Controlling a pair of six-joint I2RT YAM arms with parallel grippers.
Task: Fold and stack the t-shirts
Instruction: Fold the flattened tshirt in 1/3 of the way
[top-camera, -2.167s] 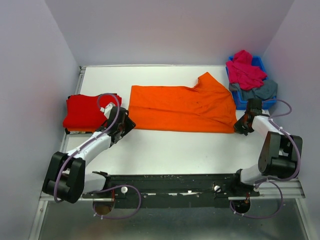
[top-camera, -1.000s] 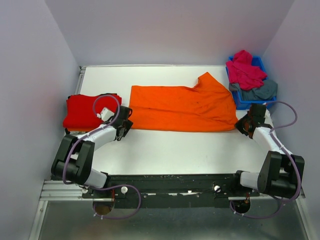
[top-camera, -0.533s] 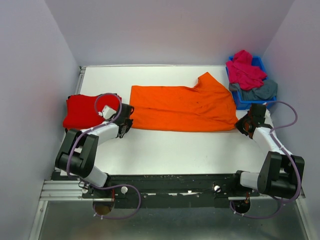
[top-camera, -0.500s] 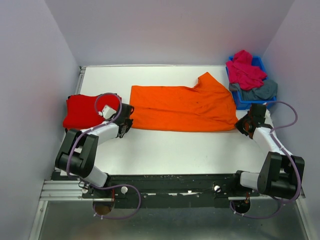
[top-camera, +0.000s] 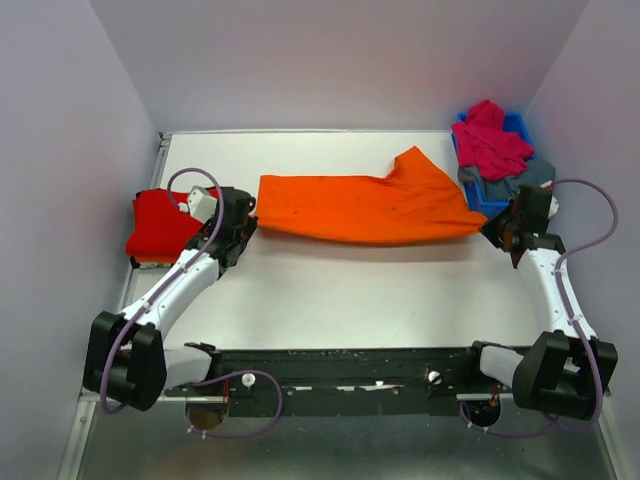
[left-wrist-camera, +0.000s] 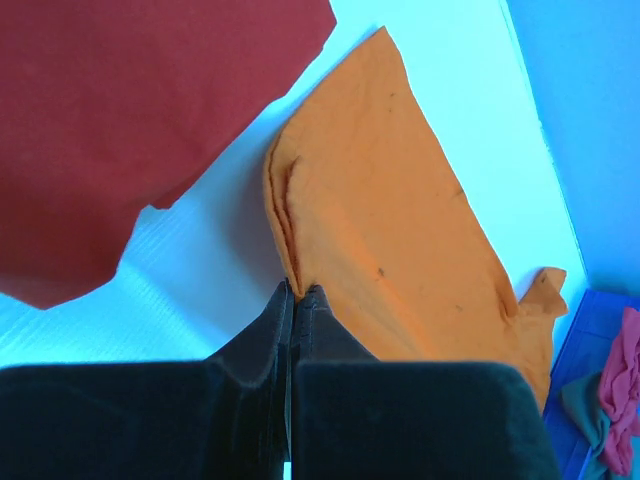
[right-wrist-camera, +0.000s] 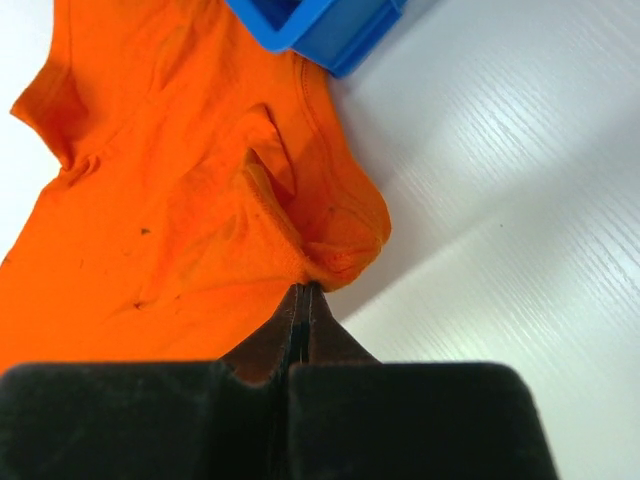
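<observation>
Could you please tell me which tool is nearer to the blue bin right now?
Right. The right tool pinches a corner of the orange t-shirt just in front of the blue bin; the left tool grips the shirt's opposite end, beside the red t-shirt.

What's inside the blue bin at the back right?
A magenta-pink t-shirt heaped on a grey-blue t-shirt; they cover the floor of the bin, so anything beneath is hidden.

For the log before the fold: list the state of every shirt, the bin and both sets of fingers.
orange shirt: spread out, near corners pinched
red shirt: folded, lying flat
pink shirt: crumpled, in the bin
grey shirt: crumpled, in the bin
bin: holding two shirts
left fingers: shut on orange shirt
right fingers: shut on orange shirt
</observation>
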